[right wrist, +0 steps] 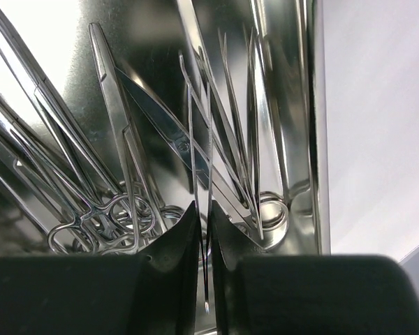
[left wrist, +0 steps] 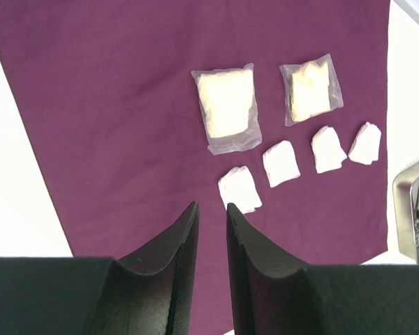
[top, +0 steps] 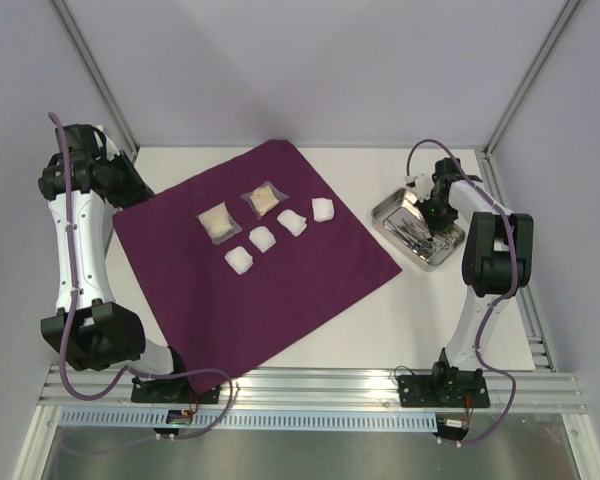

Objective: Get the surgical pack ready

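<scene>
The dark-purple cloth [top: 280, 275] lies spread as a diamond on the table, also in the left wrist view [left wrist: 112, 105]. On it lie two tan packets [top: 218, 222] [top: 264, 199] and a row of several white gauze pads [top: 263, 239]. The steel tray [top: 380, 212] sits off the cloth's right corner, full of instruments. My right gripper [right wrist: 204, 207] is down in the tray, shut on thin steel forceps [right wrist: 193, 167] that stick out between its fingers. My left gripper [left wrist: 211, 206] hovers at the cloth's far-left edge, by its left corner, jaws slightly apart and holding nothing.
Ring-handled scissors and clamps [right wrist: 119, 209] crowd the tray beside the held forceps, and the tray wall [right wrist: 311, 105] rises close on the right. White tabletop borders the cloth. Frame posts stand at the back corners.
</scene>
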Motion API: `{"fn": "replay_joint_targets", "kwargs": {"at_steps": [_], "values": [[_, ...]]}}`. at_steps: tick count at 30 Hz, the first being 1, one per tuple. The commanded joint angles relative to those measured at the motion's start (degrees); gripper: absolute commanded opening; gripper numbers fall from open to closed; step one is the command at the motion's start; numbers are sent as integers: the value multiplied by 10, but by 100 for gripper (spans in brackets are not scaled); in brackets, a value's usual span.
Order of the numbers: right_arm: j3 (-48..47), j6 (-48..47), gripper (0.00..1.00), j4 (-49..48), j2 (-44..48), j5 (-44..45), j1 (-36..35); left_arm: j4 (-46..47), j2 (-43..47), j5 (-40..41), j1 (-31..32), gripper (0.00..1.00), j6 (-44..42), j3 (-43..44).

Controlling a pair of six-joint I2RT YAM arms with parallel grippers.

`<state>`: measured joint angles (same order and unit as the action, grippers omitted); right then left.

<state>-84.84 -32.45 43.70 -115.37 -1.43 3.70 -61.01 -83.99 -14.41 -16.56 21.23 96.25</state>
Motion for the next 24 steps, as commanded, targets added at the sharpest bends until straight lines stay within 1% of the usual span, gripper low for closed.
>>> {"fn": "replay_joint_targets", "kwargs": {"at_steps": [1,2,5,11,17,21,23,24], "values": [[-24,-8,11,-8,-6,13,3,9,14,4,-1,31,-11,6],[-24,-8,12,-8,-7,33,3,9,14,5,-1,31,-11,5],[-25,-6,15,-7,-9,35,3,9,13,6,-1,31,-10,6],[-26,-2,26,-1,1,33,3,9,13,5,-1,31,-10,7],[-33,1,29,3,23,44,1,10,13,6,-1,31,-12,7],[-58,13,36,16,53,69,-9,11,12,8,-1,32,-16,6],[-81,23,40,27,74,83,-25,11,11,11,-1,32,-26,5],[-90,39,44,30,82,105,-31,12,12,12,-1,32,-31,4]]}}
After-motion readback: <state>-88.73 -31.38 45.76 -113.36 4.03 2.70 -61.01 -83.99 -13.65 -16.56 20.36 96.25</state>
